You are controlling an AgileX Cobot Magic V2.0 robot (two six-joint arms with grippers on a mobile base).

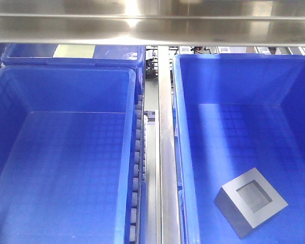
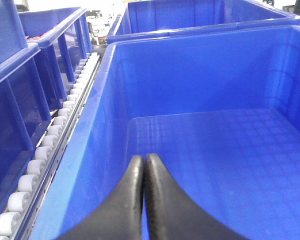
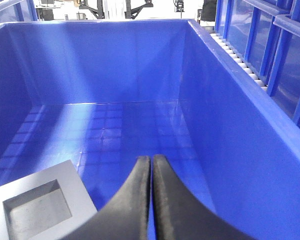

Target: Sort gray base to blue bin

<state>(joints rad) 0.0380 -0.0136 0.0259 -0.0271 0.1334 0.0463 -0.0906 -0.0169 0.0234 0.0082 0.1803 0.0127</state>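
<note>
The gray base (image 1: 250, 201) lies on the floor of the right blue bin (image 1: 295, 122), near its front, with its square recess facing up. In the right wrist view the gray base (image 3: 37, 206) sits at the lower left, just left of my right gripper (image 3: 151, 159), which is shut and empty above the bin floor (image 3: 140, 125). My left gripper (image 2: 144, 158) is shut and empty over the left blue bin (image 2: 215, 145), which holds nothing. Neither gripper shows in the front view.
A metal roller rail (image 1: 152, 168) runs between the two front bins. Another blue bin (image 1: 71, 55) stands behind the left one. A steel beam (image 1: 152, 23) crosses the top. Roller track (image 2: 50, 145) and more blue crates (image 2: 20, 85) lie left of the left bin.
</note>
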